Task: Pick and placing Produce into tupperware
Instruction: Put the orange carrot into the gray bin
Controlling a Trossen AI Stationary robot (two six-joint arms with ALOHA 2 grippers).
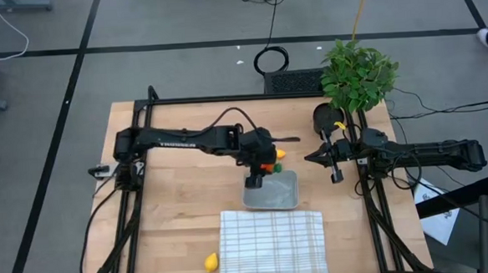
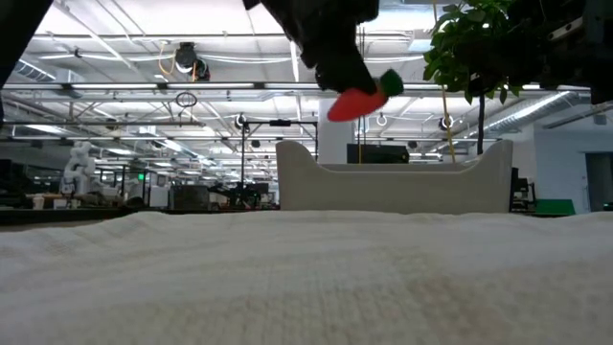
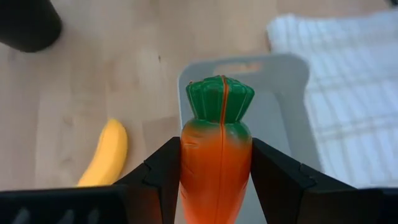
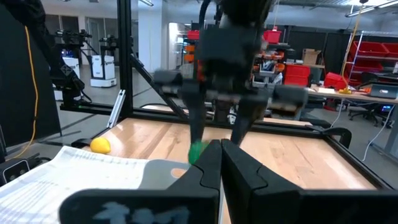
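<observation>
We hold the carrot [image 3: 216, 158] clamped in the left gripper [image 3: 214, 177], lifted at the tub's [image 1: 282, 200] upper left corner in the middle of the high view. We should carry it over the tub's middle, lower, then release. The right gripper [image 4: 219, 163] waits closed at right.

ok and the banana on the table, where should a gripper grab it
Across the middle of the banana, coming down from above. It lies flat on the bare wood beside the tub, and its narrow curved body is slimmest across, so the fingers should straddle its width.
</observation>
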